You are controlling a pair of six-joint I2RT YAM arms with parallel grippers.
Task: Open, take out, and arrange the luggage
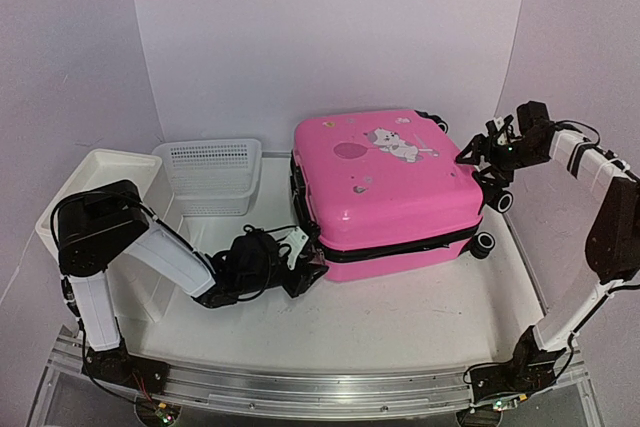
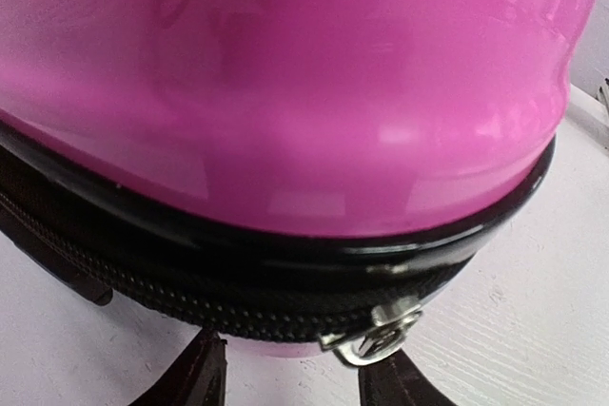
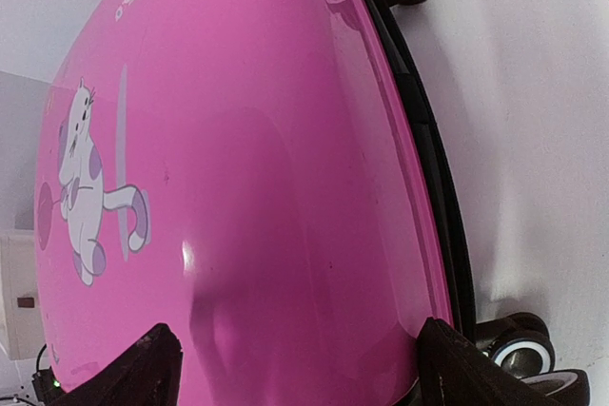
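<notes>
Now, luggage point(image 1: 385, 187): a large glossy pink hard-shell suitcase, lying flat and closed on the white surface point(image 1: 400, 317), lid up, in the middle of the top view.
Sticker point(image 3: 86, 183): a white cartoon cat on the lid.
Wheels point(image 1: 497, 202): black with white rims, on the suitcase's right end.
Zipper point(image 2: 190, 306): a black toothed band along the seam under the pink shell, with a small silver metal pull point(image 2: 376, 338) at the near left corner.
Left fingers point(image 2: 202, 373): low at that corner, partly apart, one on each side of the pull; it lies nearer the right-hand one and is not clamped.
Right fingers point(image 3: 143, 373): spread wide over the middle of the lid's right edge near the wheels, holding nothing.
Basket point(image 1: 210, 172): white plastic mesh, just left of the suitcase.
Bin point(image 1: 105, 172): a white plastic container beside the basket, further left.
</notes>
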